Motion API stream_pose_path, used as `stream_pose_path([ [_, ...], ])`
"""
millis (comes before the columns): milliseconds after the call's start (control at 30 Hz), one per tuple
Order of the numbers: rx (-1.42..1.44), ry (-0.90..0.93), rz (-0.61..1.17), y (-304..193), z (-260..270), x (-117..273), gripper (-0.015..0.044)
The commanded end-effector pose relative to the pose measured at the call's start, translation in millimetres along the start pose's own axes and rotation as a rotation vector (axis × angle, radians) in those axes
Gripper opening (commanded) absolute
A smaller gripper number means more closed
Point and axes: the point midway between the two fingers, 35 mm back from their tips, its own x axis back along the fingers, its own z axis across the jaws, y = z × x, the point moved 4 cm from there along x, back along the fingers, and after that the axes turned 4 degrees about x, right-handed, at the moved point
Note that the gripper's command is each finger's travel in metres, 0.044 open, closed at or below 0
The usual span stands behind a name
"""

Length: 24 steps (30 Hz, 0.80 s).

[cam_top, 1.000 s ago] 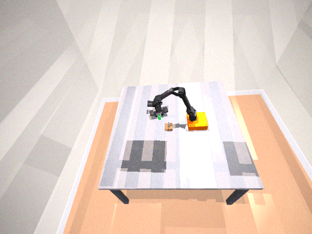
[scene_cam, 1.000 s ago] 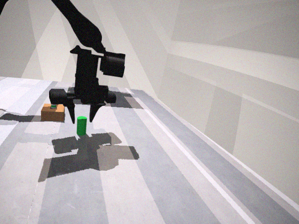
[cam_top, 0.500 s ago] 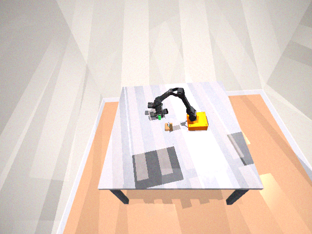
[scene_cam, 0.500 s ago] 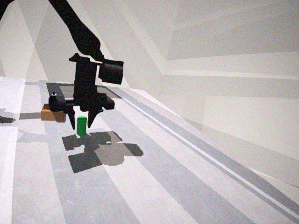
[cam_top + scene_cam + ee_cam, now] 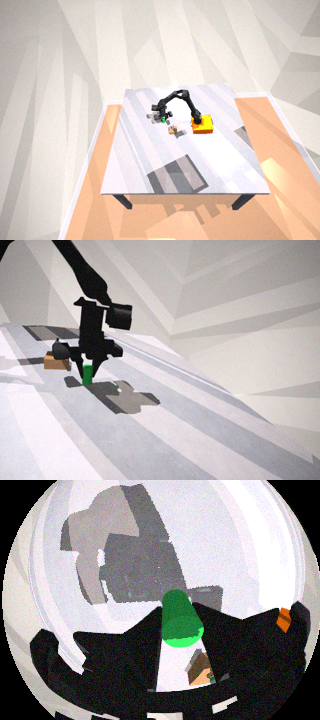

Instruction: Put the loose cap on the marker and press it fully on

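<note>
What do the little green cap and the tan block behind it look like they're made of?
The green cap, pinched by the gripper, looks like smooth matte plastic: uniform colour, no grain. The holder block suggests wood or cardboard by its flat tan faces, but that is uncertain.

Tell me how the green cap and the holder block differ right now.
The cap is a green upright cylinder; the holder block is a tan box. The gripper is shut on the cap, while the block stands apart, ungripped, further back. Both rest on the table.
</note>
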Motion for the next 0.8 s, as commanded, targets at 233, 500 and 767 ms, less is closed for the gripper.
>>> stream_pose_path([
  [233,-0.005,0.009,-0.004,2,2,29,0.0],
  [500,0.002,-0.001,0.005,0,0,56,0.0],
  [767,0.003,-0.002,0.007,-15,-1,65,0.0],
])
